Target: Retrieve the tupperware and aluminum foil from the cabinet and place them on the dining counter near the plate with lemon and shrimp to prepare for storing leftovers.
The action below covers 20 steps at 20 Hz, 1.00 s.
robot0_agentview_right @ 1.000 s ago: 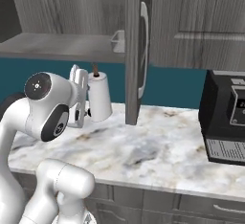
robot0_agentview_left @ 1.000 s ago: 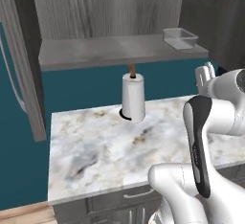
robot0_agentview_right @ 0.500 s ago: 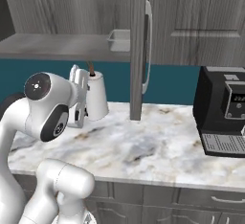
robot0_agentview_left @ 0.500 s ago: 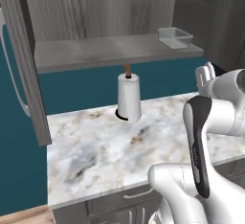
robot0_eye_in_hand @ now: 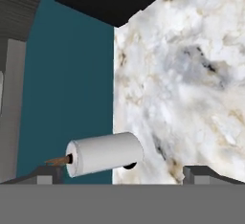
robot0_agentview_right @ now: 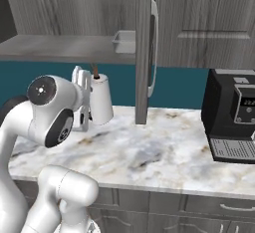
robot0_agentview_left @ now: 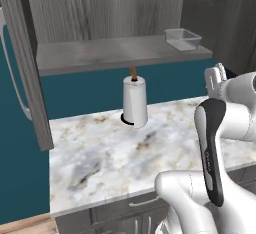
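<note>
Marble counter (robot0_agentview_left: 100, 148) up front, veined grey and white, and the hand (robot0_eye_in_hand: 122, 175) hangs over it with fingers spread wide, gripping nothing. Just ahead stands the towel roll (robot0_agentview_left: 135, 102) (upright on its dark base), against the teal wall. Off to the right sits a black coffee machine (robot0_agentview_right: 231, 115). Higher and farther back, the cabinet (robot0_agentview_left: 120, 53) is open, and the tupperware (robot0_agentview_left: 183, 39) rests at the shelf's right end.
</note>
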{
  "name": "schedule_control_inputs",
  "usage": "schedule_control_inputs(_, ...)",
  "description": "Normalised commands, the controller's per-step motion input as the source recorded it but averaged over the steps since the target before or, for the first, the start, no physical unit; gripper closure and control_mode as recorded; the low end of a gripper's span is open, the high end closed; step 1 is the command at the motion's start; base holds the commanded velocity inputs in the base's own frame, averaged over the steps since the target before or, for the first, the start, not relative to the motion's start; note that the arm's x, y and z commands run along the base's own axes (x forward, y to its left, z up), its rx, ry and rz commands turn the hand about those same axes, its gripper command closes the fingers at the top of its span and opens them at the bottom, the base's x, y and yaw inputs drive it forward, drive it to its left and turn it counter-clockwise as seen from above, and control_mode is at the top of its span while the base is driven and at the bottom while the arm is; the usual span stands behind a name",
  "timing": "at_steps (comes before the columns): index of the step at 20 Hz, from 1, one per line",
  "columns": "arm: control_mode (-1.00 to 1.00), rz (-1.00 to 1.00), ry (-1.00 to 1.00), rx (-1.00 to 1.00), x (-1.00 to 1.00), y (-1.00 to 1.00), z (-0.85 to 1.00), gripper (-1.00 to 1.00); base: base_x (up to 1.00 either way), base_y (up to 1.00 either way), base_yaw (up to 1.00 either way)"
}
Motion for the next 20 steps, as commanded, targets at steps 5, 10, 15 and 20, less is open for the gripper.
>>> schedule_control_inputs(5,-1.00,0.11,-0.06,0.00,0.09,0.00,0.57,-1.00,0.00,0.00,0.00)
schedule_control_inputs(10,-1.00,0.01,-0.01,0.00,0.27,0.01,0.39,-1.00,0.00,0.00,0.00)
schedule_control_inputs(15,-1.00,0.00,0.00,-0.01,0.36,0.02,0.35,-1.00,0.00,0.00,0.00)
schedule_control_inputs(20,-1.00,0.00,0.00,-0.10,0.38,0.00,0.21,-1.00,0.00,0.00,0.00)
